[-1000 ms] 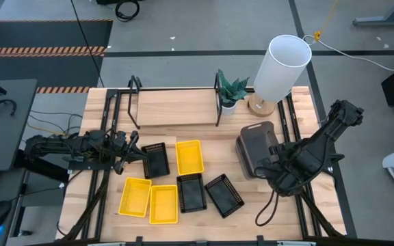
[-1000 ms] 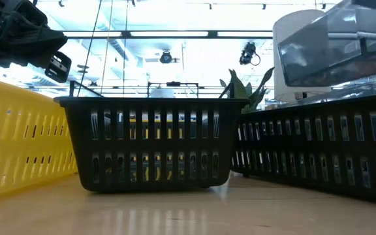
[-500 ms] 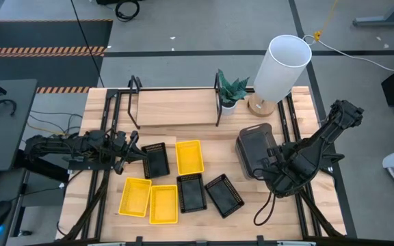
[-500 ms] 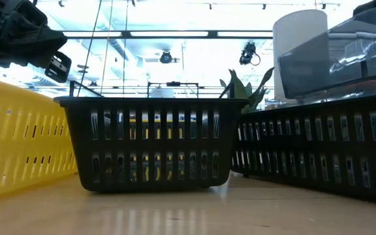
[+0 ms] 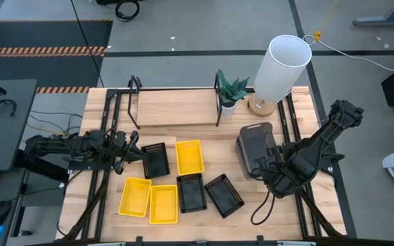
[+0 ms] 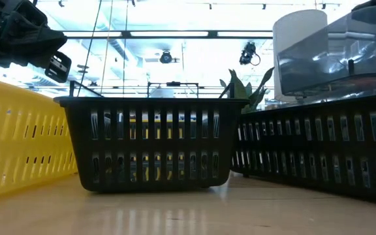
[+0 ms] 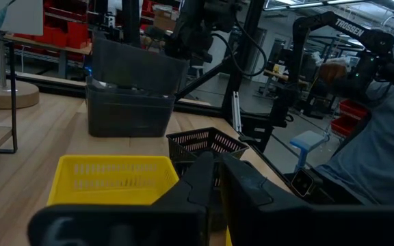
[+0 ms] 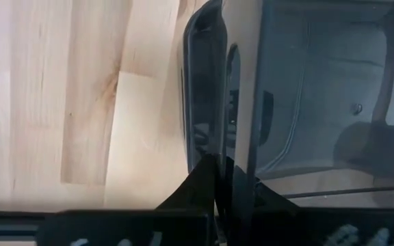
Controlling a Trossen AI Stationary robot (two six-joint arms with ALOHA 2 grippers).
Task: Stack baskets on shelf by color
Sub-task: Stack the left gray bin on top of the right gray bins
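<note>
The right gripper [image 5: 271,172] is clamped on the near rim of the grey baskets [image 5: 255,148], its fingers [image 8: 214,179] pinched together over the thin wall; the stack sits at the table's right side, in front of the lamp [image 5: 281,67]. In the low view the grey stack [image 6: 335,55] shows above the black mesh wall. The left gripper [image 5: 137,152] waits at the left, fingers together, above the edge of a black basket [image 5: 156,159]. Beside that lies a yellow basket [image 5: 189,156]; nearer the front edge lie two more yellow baskets [image 5: 149,200] and two black ones [image 5: 207,193]. The shelf [image 5: 176,107] stands bare at the far side of the table [image 5: 101,225], a small plant [image 5: 230,91] by its right end. Beyond the table, a person's sleeve [image 7: 382,147] shows among workshop racks.
</note>
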